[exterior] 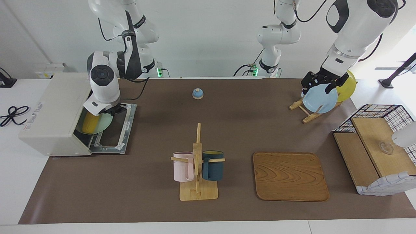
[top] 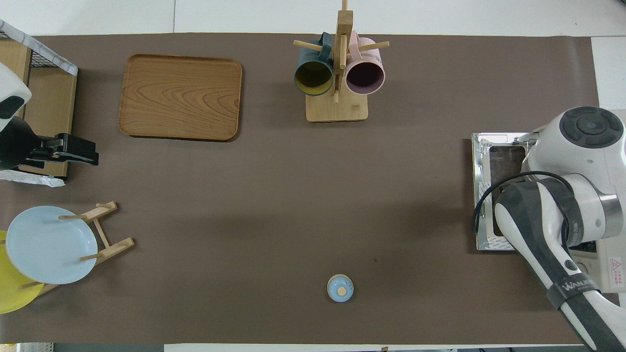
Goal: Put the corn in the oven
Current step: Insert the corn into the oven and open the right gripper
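Observation:
The yellow corn lies on a pale green plate in the mouth of the cream-white oven at the right arm's end of the table. The oven's door lies open flat; it also shows in the overhead view. My right gripper is at the plate's rim, just above the open door; the overhead view hides it and the corn under the arm. My left gripper hangs open and empty beside the plate rack and waits.
A blue plate and a round yellow plate stand in a wooden rack to the side of the left gripper. A wire-and-wood basket box, a wooden tray, a mug rack with two mugs and a small blue knob are on the mat.

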Motion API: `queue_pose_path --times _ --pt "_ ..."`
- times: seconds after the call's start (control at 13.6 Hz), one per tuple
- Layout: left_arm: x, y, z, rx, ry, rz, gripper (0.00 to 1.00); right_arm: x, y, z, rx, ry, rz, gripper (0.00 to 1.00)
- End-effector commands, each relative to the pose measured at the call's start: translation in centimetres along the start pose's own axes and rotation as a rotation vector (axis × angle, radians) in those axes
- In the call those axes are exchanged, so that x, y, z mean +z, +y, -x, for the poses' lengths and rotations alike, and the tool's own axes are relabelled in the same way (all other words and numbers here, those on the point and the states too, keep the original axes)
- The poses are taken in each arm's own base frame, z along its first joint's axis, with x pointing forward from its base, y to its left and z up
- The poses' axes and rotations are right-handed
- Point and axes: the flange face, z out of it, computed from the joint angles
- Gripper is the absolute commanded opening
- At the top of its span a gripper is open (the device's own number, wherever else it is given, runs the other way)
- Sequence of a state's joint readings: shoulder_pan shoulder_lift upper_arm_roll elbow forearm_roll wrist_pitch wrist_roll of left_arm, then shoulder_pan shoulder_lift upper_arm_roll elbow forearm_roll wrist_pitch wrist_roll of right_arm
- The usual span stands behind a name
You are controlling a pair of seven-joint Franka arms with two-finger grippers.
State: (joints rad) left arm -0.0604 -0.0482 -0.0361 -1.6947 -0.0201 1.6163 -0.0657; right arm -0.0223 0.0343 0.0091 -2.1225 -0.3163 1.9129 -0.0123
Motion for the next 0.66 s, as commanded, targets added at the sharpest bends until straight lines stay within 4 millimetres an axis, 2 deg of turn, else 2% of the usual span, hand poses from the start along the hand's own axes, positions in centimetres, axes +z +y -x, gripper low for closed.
queue_pose_path --times 0.0,0.07,0.15,0.3,0.37,0.44,0.59 --pt "-0.4 -0.5 0.3 0.010 0.002 -0.017 1.00 1.1 1.5 1.0 -0.014 0.004 -0.028 0.00" --pt "-0.4 -0.6 0.3 0.008 0.004 -0.017 1.00 1.2 2.1 1.0 -0.016 0.009 -0.030 0.00" --pt "-0.4 -1.1 0.2 -0.001 0.005 -0.017 1.00 1.3 2.5 1.0 -0.017 0.011 -0.032 0.05" --pt "-0.4 -1.0 0.2 0.001 0.008 -0.017 1.00 1.6 2.9 1.1 -0.013 0.010 -0.035 0.28" --pt "-0.4 -0.9 0.2 0.002 0.008 -0.017 1.00 1.6 2.9 1.1 -0.010 0.014 -0.035 0.46" --pt "-0.4 -0.9 0.2 0.002 0.010 -0.017 1.00 1.5 2.8 0.9 -0.011 0.028 -0.035 0.50" --pt "-0.5 -0.8 0.2 0.004 0.013 -0.017 1.00 1.4 2.4 0.7 -0.013 0.032 -0.033 0.50"
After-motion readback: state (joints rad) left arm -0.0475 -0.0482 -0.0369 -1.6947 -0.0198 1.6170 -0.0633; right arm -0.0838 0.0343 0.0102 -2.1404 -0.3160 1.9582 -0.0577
